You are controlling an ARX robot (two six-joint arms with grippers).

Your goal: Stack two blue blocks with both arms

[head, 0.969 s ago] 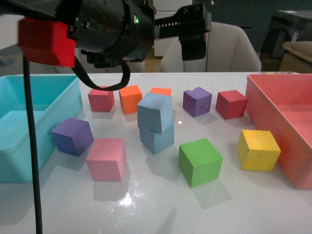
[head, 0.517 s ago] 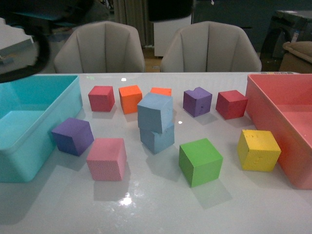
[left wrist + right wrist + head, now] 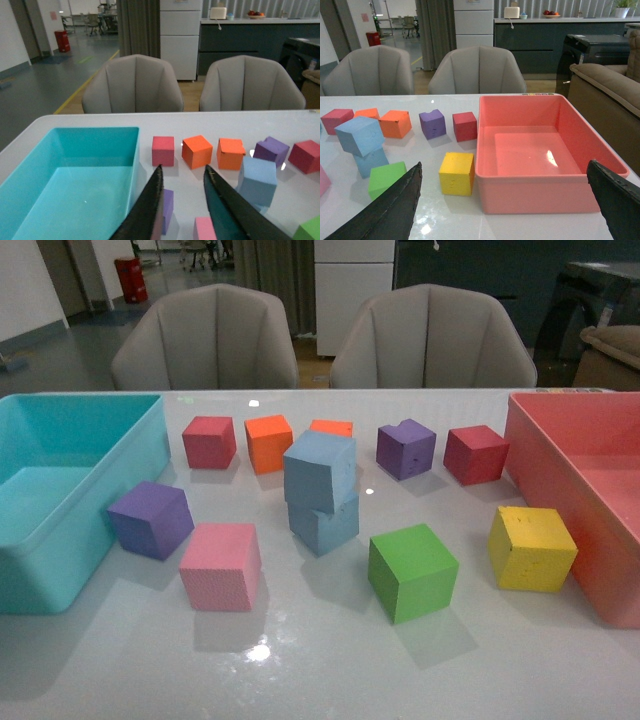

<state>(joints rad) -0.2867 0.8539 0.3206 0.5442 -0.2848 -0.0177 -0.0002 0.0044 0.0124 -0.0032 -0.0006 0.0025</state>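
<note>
**Two blue blocks stacked mid-table, both bins bare**

The upper blue block [image 3: 320, 470] sits on the lower blue block [image 3: 324, 523] near the middle of the white table [image 3: 330, 660]. The top cube is twisted and tilted a little, overhanging its partner toward the left. Neither arm shows in the front view.

At the left edge stands the turquoise bin [image 3: 45, 540]; its floor is bare in both the front and left wrist views. At the right edge stands the pink bin [image 3: 560, 470], and the right wrist view shows only a glint of light on its floor.

Loose cubes ring the stack. Along the far row, from left to right: a red cube [image 3: 209, 441], an orange cube [image 3: 268, 443], a second orange cube [image 3: 330, 427] partly hidden behind the stack, a purple cube [image 3: 406, 448] and a dark red cube [image 3: 476, 454]. Nearer, a second purple cube [image 3: 151, 519] lies just beside the turquoise bin, with a pink cube [image 3: 221, 566] to its near right. A green cube [image 3: 412, 572] lies near-right of the stack, and a yellow cube [image 3: 531, 548] sits close to the pink bin.

The left gripper [image 3: 182, 185] hangs above the table near the turquoise bin, its jaws narrowly parted with nothing between them. The right gripper [image 3: 505, 187] hangs with jaws spread wide, also holding nothing.
</note>
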